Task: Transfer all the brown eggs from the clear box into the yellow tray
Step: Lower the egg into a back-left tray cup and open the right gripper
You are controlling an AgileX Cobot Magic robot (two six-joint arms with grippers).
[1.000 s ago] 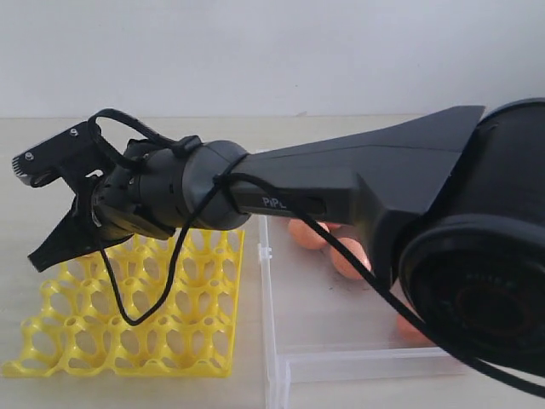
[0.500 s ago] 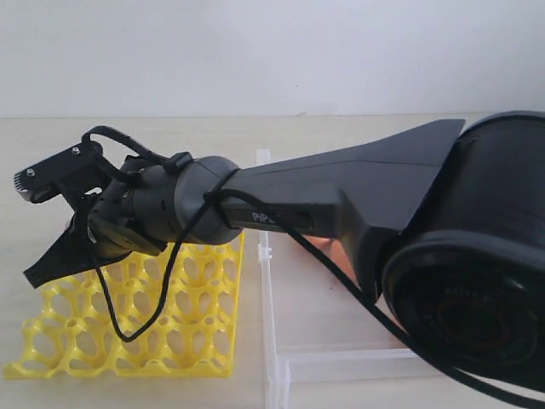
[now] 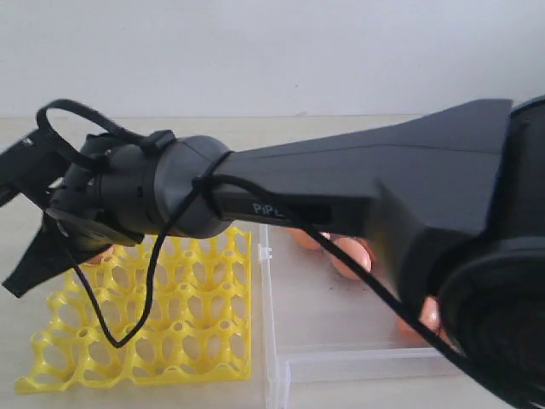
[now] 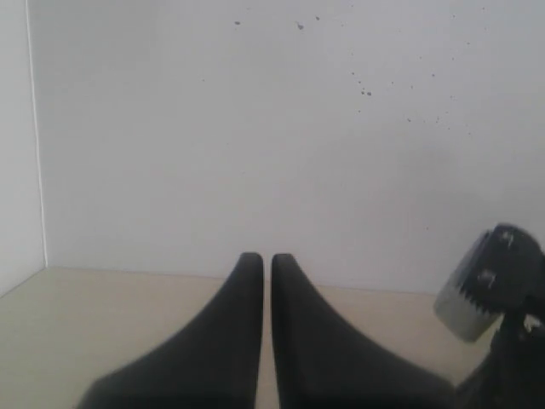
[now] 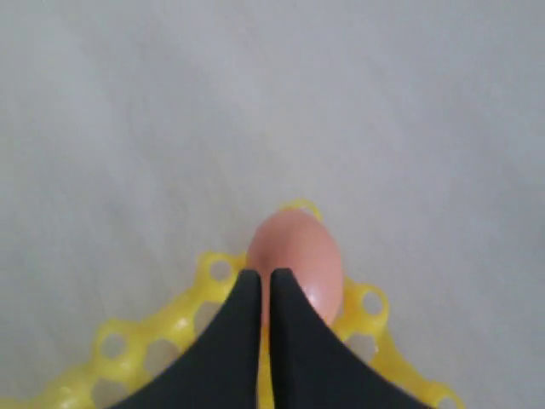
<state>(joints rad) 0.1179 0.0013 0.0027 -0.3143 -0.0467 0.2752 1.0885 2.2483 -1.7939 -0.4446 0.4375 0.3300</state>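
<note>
The right arm reaches across the exterior view to the yellow tray (image 3: 183,328), and my right gripper (image 3: 12,286) hangs over the tray's far left corner. In the right wrist view the gripper (image 5: 258,274) is shut with nothing between its fingers. Just past its tips a brown egg (image 5: 296,254) sits in the corner cup of the tray (image 5: 368,307). A sliver of that egg (image 3: 100,254) shows under the wrist. More brown eggs (image 3: 347,257) lie in the clear box (image 3: 341,362), partly hidden by the arm. My left gripper (image 4: 257,258) is shut and empty, facing a white wall.
The clear box's left wall (image 3: 266,324) runs right beside the tray. The right arm's black cable (image 3: 153,281) dangles over the tray cups. The right gripper's grey toothed end (image 4: 477,294) shows in the left wrist view. A white wall (image 3: 272,51) backs the table.
The right arm has swung further left and slightly up over the tray's far left corner. An egg now shows there. The tray sits slightly further right.
</note>
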